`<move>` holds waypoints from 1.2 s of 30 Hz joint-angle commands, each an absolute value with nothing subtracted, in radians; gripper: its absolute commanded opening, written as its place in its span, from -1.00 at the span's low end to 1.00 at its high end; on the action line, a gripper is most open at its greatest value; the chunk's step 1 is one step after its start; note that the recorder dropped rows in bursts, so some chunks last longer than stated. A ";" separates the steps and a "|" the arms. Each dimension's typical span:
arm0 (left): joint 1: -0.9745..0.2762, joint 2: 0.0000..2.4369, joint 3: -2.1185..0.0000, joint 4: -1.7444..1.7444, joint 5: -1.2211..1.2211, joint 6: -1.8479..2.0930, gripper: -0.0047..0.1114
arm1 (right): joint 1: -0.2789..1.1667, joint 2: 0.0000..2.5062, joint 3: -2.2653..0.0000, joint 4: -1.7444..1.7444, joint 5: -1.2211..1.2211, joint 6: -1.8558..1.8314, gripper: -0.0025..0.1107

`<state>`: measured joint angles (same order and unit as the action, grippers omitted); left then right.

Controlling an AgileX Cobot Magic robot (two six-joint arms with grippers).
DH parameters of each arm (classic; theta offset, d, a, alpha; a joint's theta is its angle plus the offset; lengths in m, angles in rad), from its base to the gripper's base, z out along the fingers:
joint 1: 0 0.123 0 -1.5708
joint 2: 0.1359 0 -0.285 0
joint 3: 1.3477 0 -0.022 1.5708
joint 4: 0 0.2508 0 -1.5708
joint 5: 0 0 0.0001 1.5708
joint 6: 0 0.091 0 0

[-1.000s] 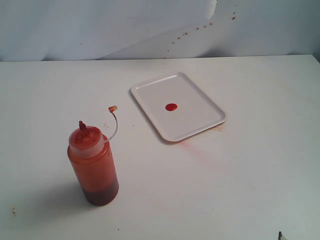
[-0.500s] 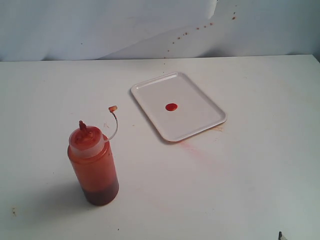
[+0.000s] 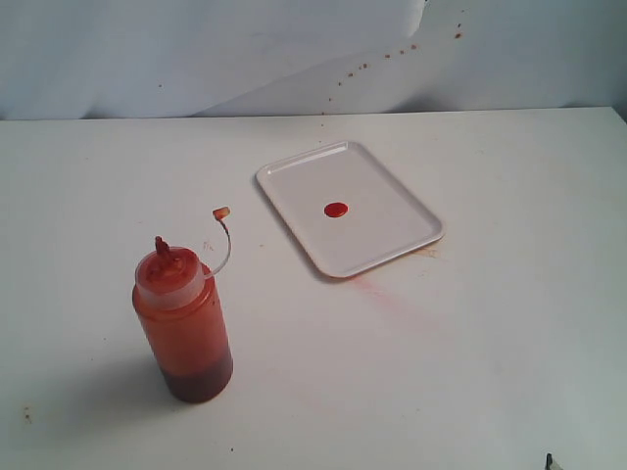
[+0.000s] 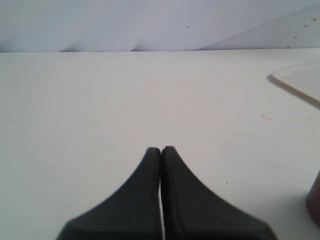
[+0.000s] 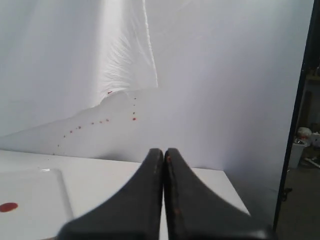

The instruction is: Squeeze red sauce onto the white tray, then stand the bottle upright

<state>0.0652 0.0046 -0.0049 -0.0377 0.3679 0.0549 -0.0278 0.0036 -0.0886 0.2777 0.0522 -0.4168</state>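
Fingers (image 4: 145, 190) of your left gripper (image 4: 160, 150) are pressed flat together with nothing between them, so it is clenched on air, and it hangs low over the bare white table (image 3: 470, 352). Your right gripper (image 5: 163, 151) is the same: both black pads meet along their full length and hold nothing. From the left wrist view you can see one rounded corner of the white tray (image 3: 382, 235) ahead and off to one side of the closed tips, and a dark sliver of the bottle (image 3: 186, 328) at the picture's edge. From the right wrist view the tray lies beside the tips, with the creased white backdrop (image 5: 210, 75) beyond it, flecked with a line of small red spatters (image 5: 134, 118). In the exterior view the red sauce (image 3: 336, 210) sits as one round glossy dot near the middle of the tray. The bottle stands upright on the table, well apart from the tray, off its left side and nearer the camera. Its nozzle (image 3: 162, 245) points up and is uncovered, and its small cap (image 3: 221, 212) arcs on a thin tether toward the tray without reaching it. A faint pinkish smear (image 3: 387, 294) marks the table just off the tray's near edge.
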 commanded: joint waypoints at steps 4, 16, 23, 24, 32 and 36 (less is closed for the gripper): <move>0.059 0.000 0.000 -0.042 0.360 0.057 -0.92 | -0.033 0.000 -0.085 0.244 -0.010 -0.373 -0.96; 0.059 0.000 0.000 -0.042 0.360 0.057 -0.92 | -0.033 0.000 0.000 -0.007 0.097 0.000 -0.96; 0.059 0.000 0.000 -0.042 0.360 0.057 -0.92 | -0.033 0.000 0.000 -0.099 0.155 -0.036 -0.96; 0.059 0.000 0.000 -0.042 0.360 0.057 -0.92 | -0.033 0.000 0.000 -0.104 0.159 -0.036 -0.96; 0.059 0.000 0.000 -0.042 0.360 0.057 -0.92 | -0.033 0.000 0.000 -0.105 0.234 -0.025 -0.96; 0.059 0.000 0.000 -0.042 0.360 0.057 -0.92 | -0.033 0.000 0.000 -0.105 0.287 0.019 -0.96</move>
